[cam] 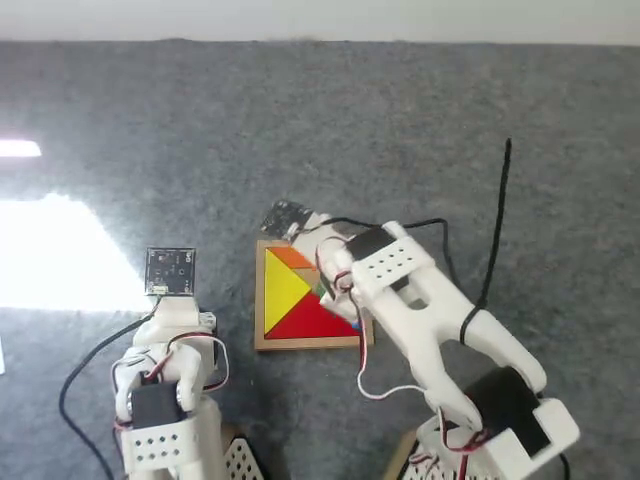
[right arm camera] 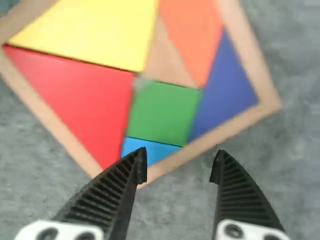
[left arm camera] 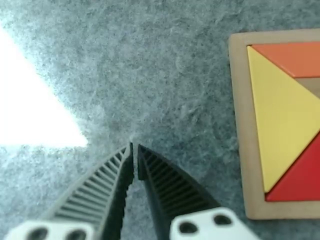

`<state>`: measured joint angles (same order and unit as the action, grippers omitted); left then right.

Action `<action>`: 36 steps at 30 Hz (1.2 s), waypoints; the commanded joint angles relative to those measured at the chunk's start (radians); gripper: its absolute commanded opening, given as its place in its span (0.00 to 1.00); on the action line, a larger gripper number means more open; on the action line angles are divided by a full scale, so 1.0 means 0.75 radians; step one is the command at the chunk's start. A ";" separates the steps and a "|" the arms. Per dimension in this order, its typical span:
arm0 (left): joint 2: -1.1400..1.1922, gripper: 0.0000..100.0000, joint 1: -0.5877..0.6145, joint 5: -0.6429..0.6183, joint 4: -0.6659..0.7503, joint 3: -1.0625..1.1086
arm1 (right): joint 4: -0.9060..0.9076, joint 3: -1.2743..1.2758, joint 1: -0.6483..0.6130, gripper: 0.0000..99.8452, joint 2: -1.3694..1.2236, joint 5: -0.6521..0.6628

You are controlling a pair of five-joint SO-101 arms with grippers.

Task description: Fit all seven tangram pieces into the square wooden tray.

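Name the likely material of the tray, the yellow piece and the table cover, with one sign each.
Tray: likely unpainted wood, matt tan rim.
Yellow piece: smooth, even paint; wood underneath is a guess.
Table cover: felt-like fabric, fuzzy grey fibres.

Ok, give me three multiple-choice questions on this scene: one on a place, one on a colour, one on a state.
1. Where is the right tool? A) over the tray's rim, by the light blue piece; B) far from the tray; C) beside the left arm.
2. What colour is the square piece? A) purple; B) green; C) white.
3. How is the left tool? A) wide open; B) shut, empty; C) shut on a yellow piece.
Answers: 1 A, the rim shows between its open fingers; 2 B, it touches the red piece; 3 B, its fingers meet over grey mat.
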<state>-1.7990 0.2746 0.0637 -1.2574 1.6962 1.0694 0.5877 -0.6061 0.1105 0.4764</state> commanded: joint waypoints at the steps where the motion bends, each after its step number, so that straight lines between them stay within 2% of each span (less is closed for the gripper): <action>1: -0.025 0.01 0.012 -0.002 -0.004 -0.017 | -0.044 -0.065 0.062 0.22 -0.019 0.016; 5: -0.025 0.01 0.012 -0.002 -0.004 -0.017 | -0.021 -0.061 0.069 0.18 -0.019 -0.039; 8: -0.025 0.01 0.012 -0.002 -0.004 -0.017 | 0.013 -0.037 0.075 0.02 0.105 -0.104; 9: -0.025 0.01 0.012 -0.002 -0.004 -0.017 | 0.005 -0.002 0.089 0.00 0.169 -0.127; 11: -0.025 0.01 0.012 -0.002 -0.004 -0.017 | -0.030 0.106 0.134 0.03 0.320 -0.176; 13: -0.025 0.01 0.012 -0.002 -0.004 -0.017 | -0.087 0.237 0.216 0.00 0.498 -0.188; 17: -0.025 0.01 0.012 -0.002 -0.004 -0.017 | -0.206 0.528 0.431 0.01 0.895 -0.194; 20: -0.025 0.01 0.012 -0.002 -0.004 -0.017 | -0.230 0.779 0.531 0.01 1.181 -0.184; 24: -0.025 0.01 0.012 -0.002 -0.004 -0.017 | -0.140 1.035 0.615 0.01 1.554 -0.182; 32: -0.025 0.01 0.012 -0.002 -0.004 -0.017 | 0.109 1.311 0.825 0.01 2.239 -0.180; 36: -0.025 0.01 0.012 -0.002 -0.004 -0.017 | 0.138 1.348 0.899 0.01 2.253 -0.102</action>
<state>-1.7990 0.2746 0.0637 -1.2574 1.6962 1.1630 1.6019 0.0215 1.8044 0.3521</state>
